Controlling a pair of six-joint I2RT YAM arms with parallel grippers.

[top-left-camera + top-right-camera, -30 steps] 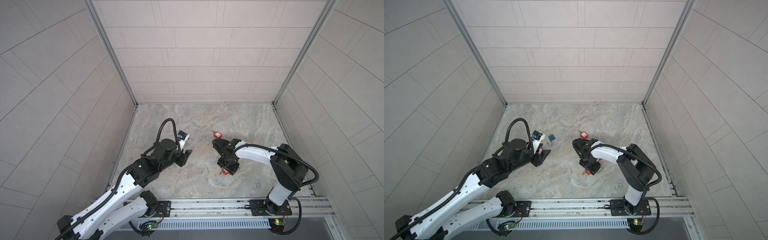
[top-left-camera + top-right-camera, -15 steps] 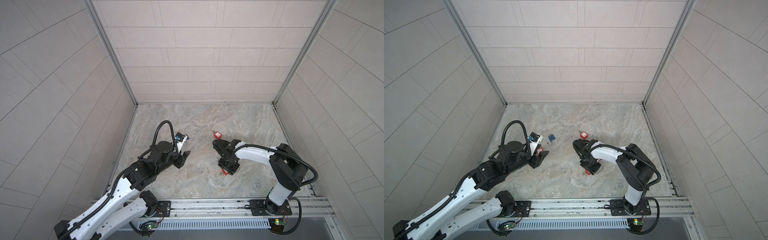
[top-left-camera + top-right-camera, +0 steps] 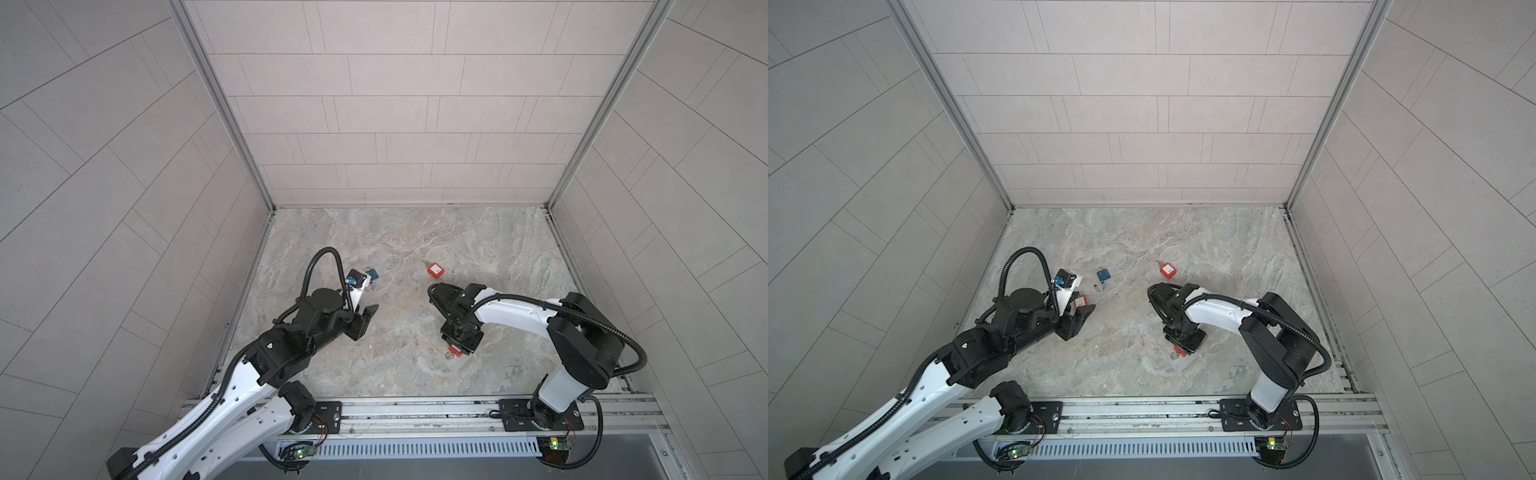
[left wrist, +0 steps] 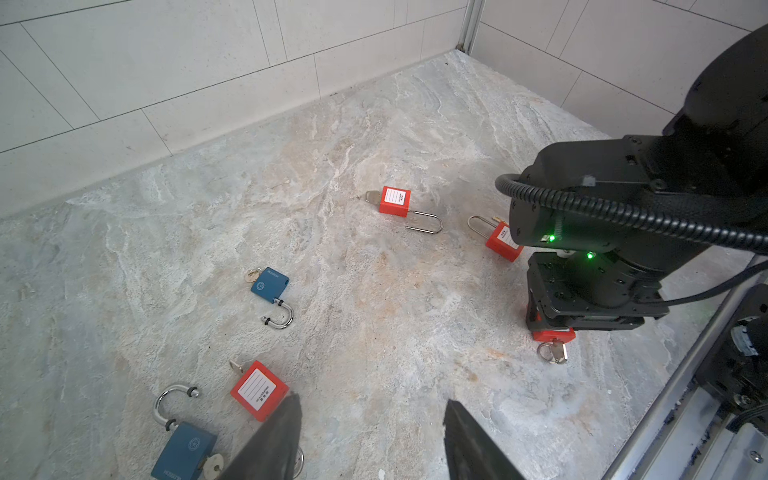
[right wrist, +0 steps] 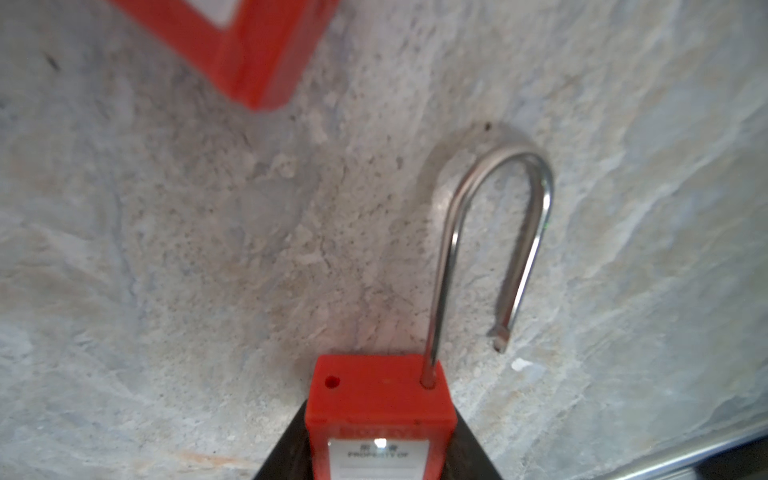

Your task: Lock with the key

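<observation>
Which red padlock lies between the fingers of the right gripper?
The red padlock nearest the front rail; its key sticks out from under the right gripper. The other red ones lie free.

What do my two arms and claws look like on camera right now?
Both are alike: the left arm and right arm have white link shells with black joints and bases. A black ribbed cable loops outside each. The left claw and right claw have plain black, tapered fingers. Small green lights glow on the right wrist housing. No markings are readable.
</observation>
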